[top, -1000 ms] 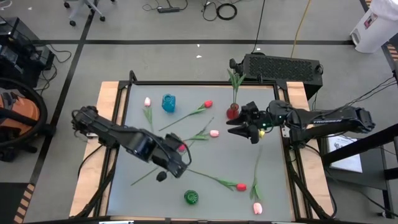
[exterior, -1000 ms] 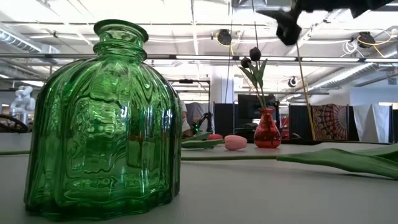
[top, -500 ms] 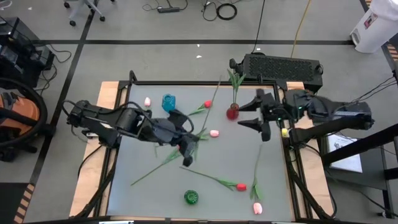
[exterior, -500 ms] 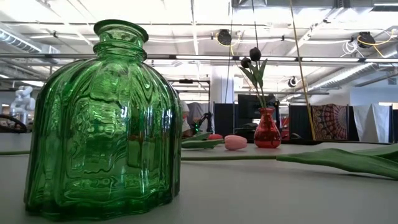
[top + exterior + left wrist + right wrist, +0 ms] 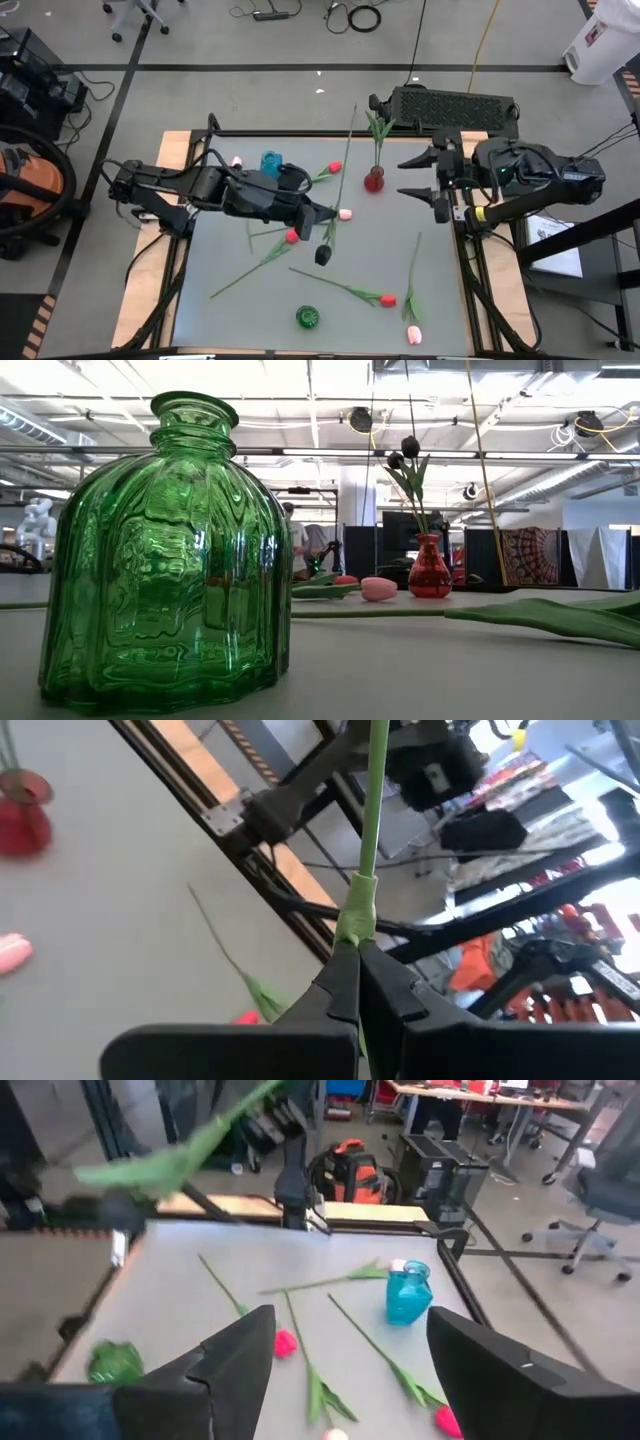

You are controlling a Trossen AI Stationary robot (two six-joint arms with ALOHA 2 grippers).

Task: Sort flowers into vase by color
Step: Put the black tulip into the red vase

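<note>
Holding a black tulip (image 5: pixel 335 190) by its green stem, my left end effector (image 5: pixel 322 214) is clamped tight on it above the middle of the tabletop (image 5: pixel 230 270); in my left wrist view the fingers (image 5: pixel 340 988) meet on the stem. The dark bud hangs just below the grip and the stem runs up past it toward the far edge. My right end effector (image 5: pixel 424 176) stands wide and empty over the right edge of the tabletop, well apart from the left one. Between the two sits the red vase (image 5: pixel 374 180), with dark-headed tulips (image 5: pixel 408 452) already upright in it. Just beside my left end effector lie a pink tulip (image 5: pixel 344 213) and a red tulip (image 5: pixel 291 237). Further toward the near edge lie another red tulip (image 5: pixel 386 299) and another pink tulip (image 5: pixel 413 333). The blue vase (image 5: pixel 270 162) stands beyond my left arm; the green vase (image 5: pixel 307 318) stands at the near edge.
</note>
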